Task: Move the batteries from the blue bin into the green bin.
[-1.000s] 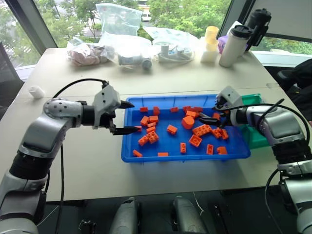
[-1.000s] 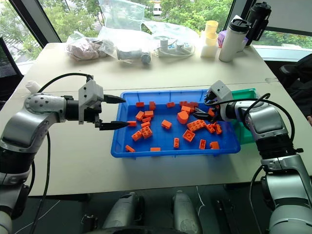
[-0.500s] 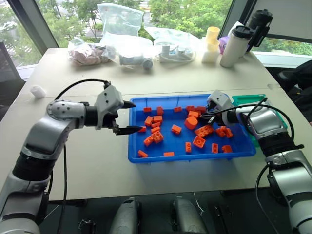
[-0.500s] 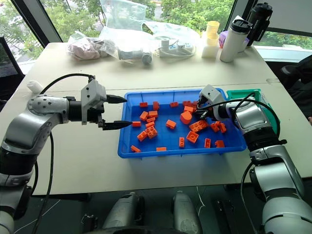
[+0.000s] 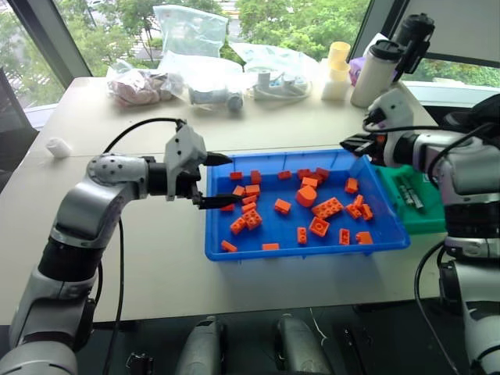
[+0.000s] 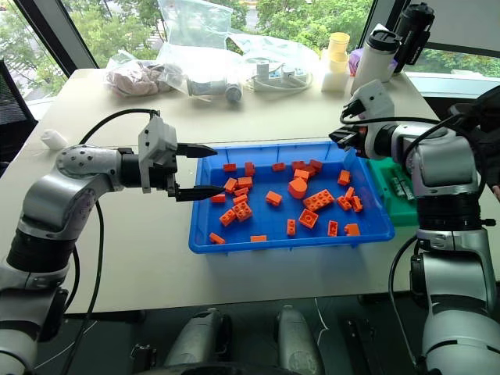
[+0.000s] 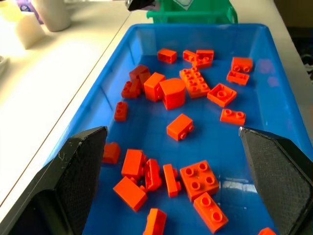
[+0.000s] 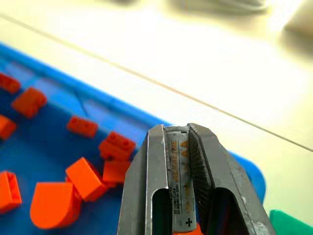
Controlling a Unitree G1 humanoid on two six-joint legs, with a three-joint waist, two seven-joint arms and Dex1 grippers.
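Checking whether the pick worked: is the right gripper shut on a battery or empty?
Shut on a battery. In the right wrist view, the right gripper has a battery clamped between its fingers, above the blue bin.

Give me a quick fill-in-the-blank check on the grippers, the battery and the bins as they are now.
The right gripper is shut on a ____.
The left gripper, over the blue bin's left edge, is ____.
The loose pieces in the blue bin are all orange ____.
Grey batteries already lie in the ____ bin.

Missing words: battery; open; bricks; green
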